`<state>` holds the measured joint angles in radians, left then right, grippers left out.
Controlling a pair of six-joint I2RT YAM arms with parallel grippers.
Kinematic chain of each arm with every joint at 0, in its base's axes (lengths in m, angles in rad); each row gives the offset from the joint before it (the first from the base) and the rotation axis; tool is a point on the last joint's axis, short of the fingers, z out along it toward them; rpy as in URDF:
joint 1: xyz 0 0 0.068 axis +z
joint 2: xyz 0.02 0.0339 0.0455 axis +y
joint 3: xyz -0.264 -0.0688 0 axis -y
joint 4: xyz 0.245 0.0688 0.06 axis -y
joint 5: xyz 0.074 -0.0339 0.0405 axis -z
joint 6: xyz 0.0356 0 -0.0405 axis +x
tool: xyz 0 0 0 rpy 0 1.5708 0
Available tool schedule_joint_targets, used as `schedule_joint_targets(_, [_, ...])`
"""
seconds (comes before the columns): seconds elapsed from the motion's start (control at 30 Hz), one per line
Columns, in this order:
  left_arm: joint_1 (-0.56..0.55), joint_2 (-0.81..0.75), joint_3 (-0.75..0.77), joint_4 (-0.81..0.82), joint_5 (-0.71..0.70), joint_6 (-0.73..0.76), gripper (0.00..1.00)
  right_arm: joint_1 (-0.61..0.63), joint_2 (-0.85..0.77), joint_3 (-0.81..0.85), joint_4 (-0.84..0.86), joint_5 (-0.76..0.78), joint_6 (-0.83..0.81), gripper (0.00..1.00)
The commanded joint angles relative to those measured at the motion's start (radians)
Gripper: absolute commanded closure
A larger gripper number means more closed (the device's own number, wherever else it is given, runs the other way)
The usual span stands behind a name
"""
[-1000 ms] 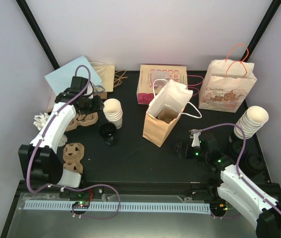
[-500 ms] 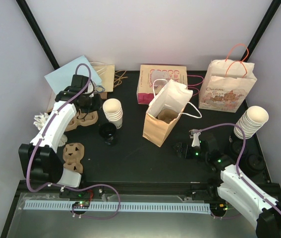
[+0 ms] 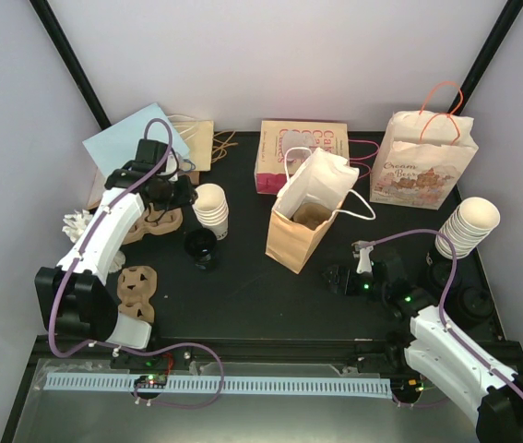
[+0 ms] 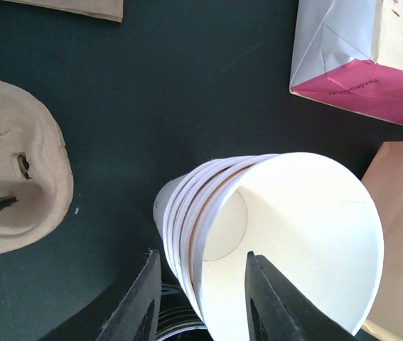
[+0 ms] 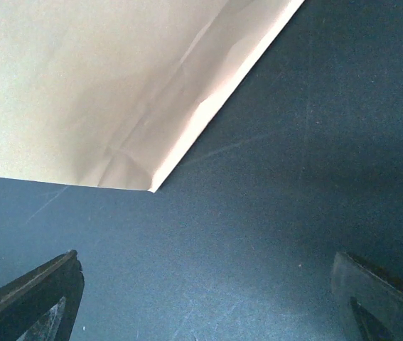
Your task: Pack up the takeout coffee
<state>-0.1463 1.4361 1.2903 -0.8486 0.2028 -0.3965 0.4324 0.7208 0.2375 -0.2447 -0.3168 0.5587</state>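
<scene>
- Takeout coffee cup point(image 4: 293, 234): topmost of a short nested stack point(image 4: 180, 220), left of the brown paper bag point(image 3: 303, 226), just behind a black lid point(image 3: 201, 247).
- Left gripper point(image 4: 201, 298): part-spread, astride the stack's near wall; pinching or merely touching, cannot tell.
- Right gripper point(image 5: 208, 284): spread wide, holding nothing, hovers over the black table point(image 5: 293, 177) beside the bag's corner.
- Pulp carrier point(image 4: 9, 170): left of the stack, apart.

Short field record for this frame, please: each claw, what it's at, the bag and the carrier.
left claw: open, astride the rim of the cup stack, one finger inside the top one
right claw: open, empty, over the table beside the brown bag
brown bag: upright, mouth open
cup carrier: beside the cup stack, not touching
</scene>
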Motion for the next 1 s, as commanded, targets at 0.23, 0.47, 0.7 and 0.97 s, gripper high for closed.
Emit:
schedule_joint_targets(0.23, [-0.016,0.033,0.039,-0.02,-0.014,0.01,0.71,0.008,-0.001,-0.006,0.026,0.018,0.004,0.03])
schedule_joint_targets(0.47, [-0.023,0.037,0.04,-0.022,-0.028,0.012,0.77,0.008,-0.002,-0.006,0.026,0.019,0.006,0.03])
schedule_joint_targets(0.7, [-0.03,0.034,0.058,-0.038,-0.035,0.012,0.95,0.008,-0.002,-0.006,0.025,0.021,0.007,0.03])
schedule_joint_targets(0.97, [-0.051,0.014,0.111,-0.09,-0.085,0.012,0.96,0.008,-0.001,-0.005,0.027,0.02,0.006,0.03])
